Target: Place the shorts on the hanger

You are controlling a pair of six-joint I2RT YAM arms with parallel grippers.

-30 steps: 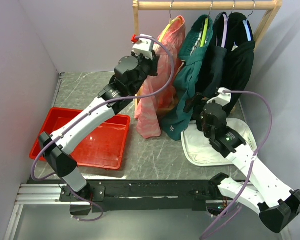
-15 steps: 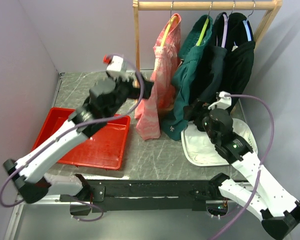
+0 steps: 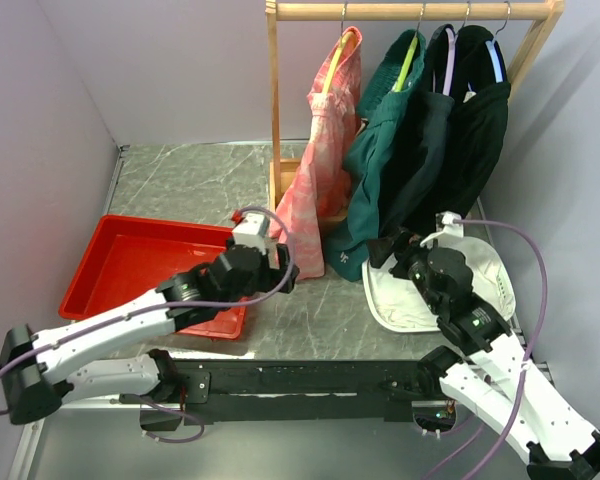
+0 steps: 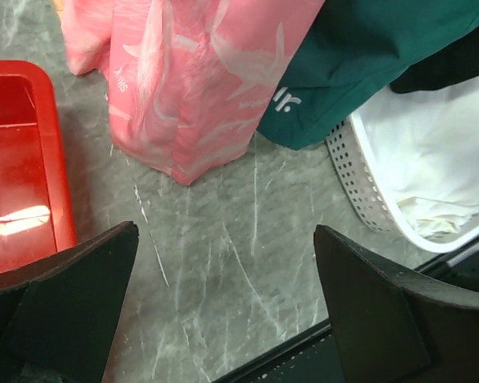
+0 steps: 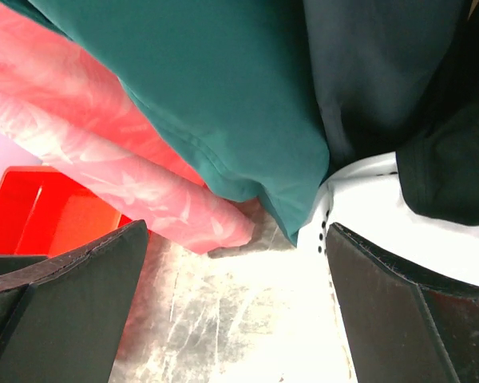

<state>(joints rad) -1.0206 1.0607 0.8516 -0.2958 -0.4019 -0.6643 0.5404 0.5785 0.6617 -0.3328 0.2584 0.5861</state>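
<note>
The salmon-pink shorts [image 3: 322,165] hang draped over the yellow hanger [image 3: 346,44], whose hook is on the wooden rail; their lower end reaches the table. No gripper touches them. My left gripper [image 3: 283,272] is low over the table in front of the shorts, open and empty. In the left wrist view the shorts [image 4: 191,88] hang beyond the open left gripper [image 4: 223,239], bare table between its fingers. My right gripper [image 3: 388,250] stands open and empty by the basket. The right wrist view has the shorts' hem [image 5: 144,191] beyond the right gripper [image 5: 238,239].
Dark green garments [image 3: 390,160] hang on other hangers right of the shorts. A wooden rack post [image 3: 273,100] stands left of them. A red tray [image 3: 130,265] lies at the left. A white perforated basket [image 3: 485,265] holding white cloth sits at the right.
My left arm came down from the rail to low over the table beside the tray, and its jaws opened. The shorts stayed hanging. My right arm pulled back a little.
</note>
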